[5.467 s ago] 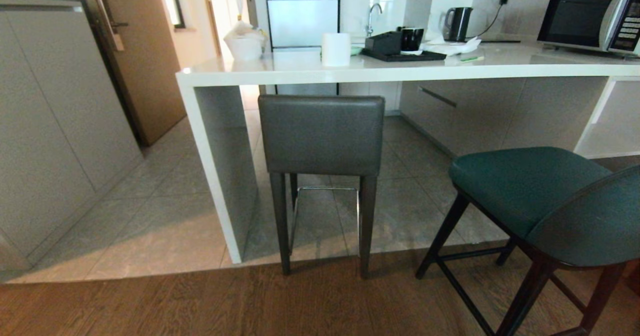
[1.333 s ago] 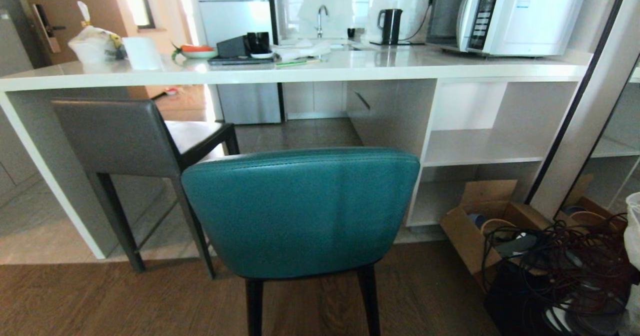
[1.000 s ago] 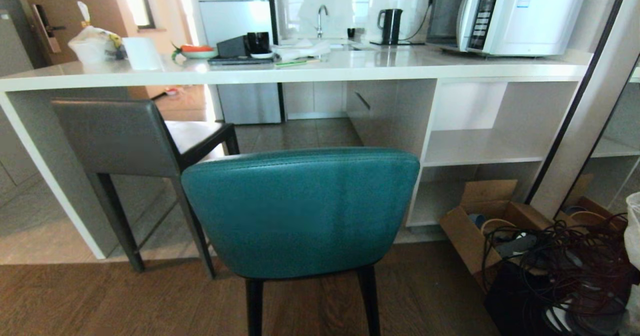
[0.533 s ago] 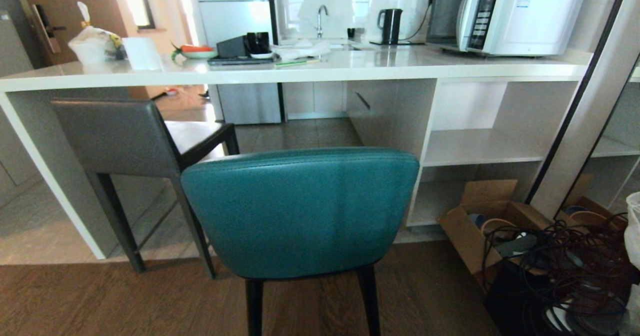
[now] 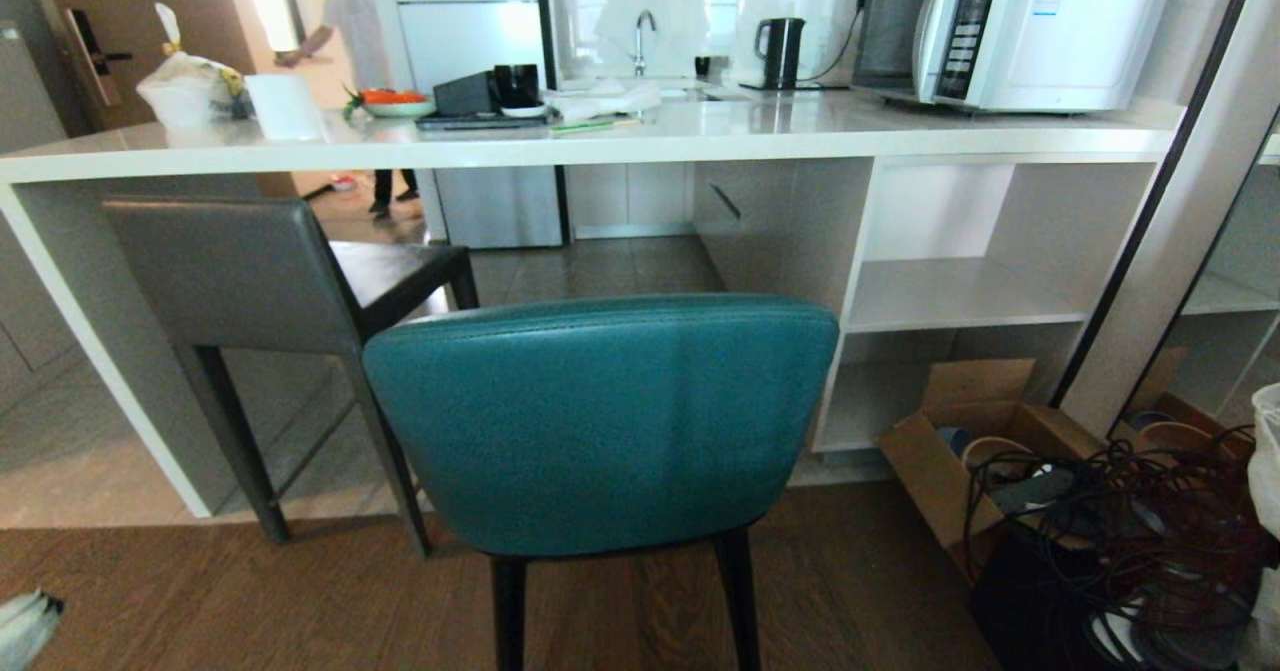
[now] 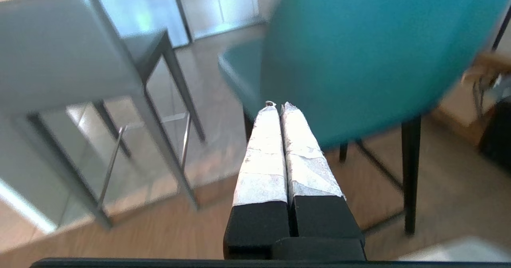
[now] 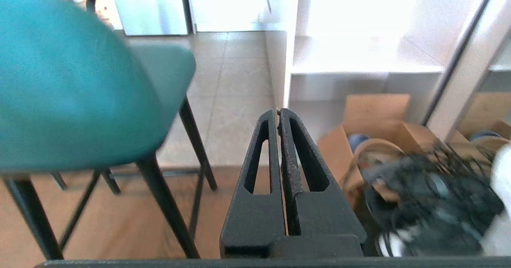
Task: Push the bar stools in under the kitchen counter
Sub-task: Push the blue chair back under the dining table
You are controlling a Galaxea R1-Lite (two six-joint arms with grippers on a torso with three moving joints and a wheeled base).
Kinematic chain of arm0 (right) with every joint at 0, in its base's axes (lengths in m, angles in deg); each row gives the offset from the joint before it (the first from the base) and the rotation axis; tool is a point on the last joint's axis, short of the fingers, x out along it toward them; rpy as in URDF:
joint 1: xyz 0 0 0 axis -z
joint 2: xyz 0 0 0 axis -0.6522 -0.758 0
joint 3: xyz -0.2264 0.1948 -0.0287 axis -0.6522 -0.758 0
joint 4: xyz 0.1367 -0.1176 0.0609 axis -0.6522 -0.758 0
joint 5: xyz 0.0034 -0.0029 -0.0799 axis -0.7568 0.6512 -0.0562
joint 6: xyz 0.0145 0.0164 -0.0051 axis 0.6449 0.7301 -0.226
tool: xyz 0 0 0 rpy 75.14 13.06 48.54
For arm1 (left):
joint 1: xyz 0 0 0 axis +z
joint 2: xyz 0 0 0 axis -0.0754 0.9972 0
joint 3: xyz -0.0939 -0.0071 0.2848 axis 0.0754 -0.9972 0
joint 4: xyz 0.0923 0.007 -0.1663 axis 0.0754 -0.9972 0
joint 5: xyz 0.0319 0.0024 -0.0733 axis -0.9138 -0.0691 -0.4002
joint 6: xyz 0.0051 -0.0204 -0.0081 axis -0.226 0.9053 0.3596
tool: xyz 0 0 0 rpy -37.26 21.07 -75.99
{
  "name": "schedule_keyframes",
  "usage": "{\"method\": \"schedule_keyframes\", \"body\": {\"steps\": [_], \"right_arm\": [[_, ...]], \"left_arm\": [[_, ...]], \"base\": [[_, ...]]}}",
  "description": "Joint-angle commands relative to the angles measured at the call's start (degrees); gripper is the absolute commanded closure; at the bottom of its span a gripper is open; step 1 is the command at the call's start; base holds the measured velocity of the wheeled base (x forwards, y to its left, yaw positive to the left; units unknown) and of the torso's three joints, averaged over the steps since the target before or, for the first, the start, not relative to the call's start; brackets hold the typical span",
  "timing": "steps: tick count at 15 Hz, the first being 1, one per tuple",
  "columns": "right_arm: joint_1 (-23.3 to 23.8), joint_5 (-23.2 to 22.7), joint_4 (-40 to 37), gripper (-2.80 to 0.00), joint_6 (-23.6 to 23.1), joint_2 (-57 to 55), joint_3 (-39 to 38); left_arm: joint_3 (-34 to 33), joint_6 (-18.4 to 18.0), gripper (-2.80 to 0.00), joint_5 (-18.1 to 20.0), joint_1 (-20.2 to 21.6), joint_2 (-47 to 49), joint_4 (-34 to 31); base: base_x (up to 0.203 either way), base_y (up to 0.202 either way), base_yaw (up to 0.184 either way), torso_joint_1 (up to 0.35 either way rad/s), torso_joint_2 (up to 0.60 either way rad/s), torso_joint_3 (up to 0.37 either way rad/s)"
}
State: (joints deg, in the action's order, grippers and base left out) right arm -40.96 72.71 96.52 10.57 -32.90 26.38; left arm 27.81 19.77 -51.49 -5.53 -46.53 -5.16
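From my head camera, the teal stool (image 5: 600,421) stands right in front of me, its rounded back toward me, on the wooden floor and not tucked under the kitchen counter (image 5: 620,141). The grey stool (image 5: 235,271) sits to its left, its seat under the counter top beside the white panel leg. On the counter are a microwave (image 5: 1010,26), a kettle (image 5: 780,51) and a white bag (image 5: 190,91). A person (image 5: 350,21) stands beyond the counter. To the right, on the floor, an open cardboard box (image 5: 960,451) holds what look like rolls of tape, beside a tangle of dark cables (image 5: 1130,531). A blurred pale tip, perhaps my left arm, shows at the lower left edge.

Through my left wrist camera, my left gripper (image 6: 278,106) is pressed fully together, its white-wrapped fingers (image 6: 263,152) holding nothing. It hangs in the air short of the teal stool's back, touching nothing; the grey stool stands off to one side.

Through my right wrist camera, my right gripper (image 7: 278,111) is likewise closed tight and empty, its black fingers (image 7: 259,160) pointing between the teal stool and the cardboard box with the cables.
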Motion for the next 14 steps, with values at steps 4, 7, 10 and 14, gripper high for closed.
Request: {"method": "schedule_keyframes", "body": {"steps": [4, 7, 10, 14], "right_arm": [[-7.63, 0.95, 25.81, 0.00, 2.06, -31.88, -0.54], [-17.97, 1.37, 32.19, 0.00, 4.35, -41.20, 0.42], [-23.14, 1.39, 33.20, 0.00, 5.34, -48.98, 6.71], [-24.09, 1.42, 33.53, 0.00, 6.42, -57.13, 14.61]], "left_arm": [[-3.48, -0.23, 0.00, 0.42, -6.66, 32.28, 28.00], [-8.92, -0.44, 0.00, 0.42, -16.19, 36.41, 33.86], [-6.49, -0.44, 0.00, 0.50, -17.63, 40.62, 34.41], [-3.97, -0.22, 0.00, 0.42, -17.42, 43.21, 34.54]], "base": [[0.000, 0.000, 0.000, 0.000, 0.00, 0.000], [0.000, 0.000, 0.000, 0.000, 0.00, 0.000], [0.000, 0.000, 0.000, 0.000, 0.00, 0.000], [0.000, 0.000, 0.000, 0.000, 0.00, 0.000]]}}
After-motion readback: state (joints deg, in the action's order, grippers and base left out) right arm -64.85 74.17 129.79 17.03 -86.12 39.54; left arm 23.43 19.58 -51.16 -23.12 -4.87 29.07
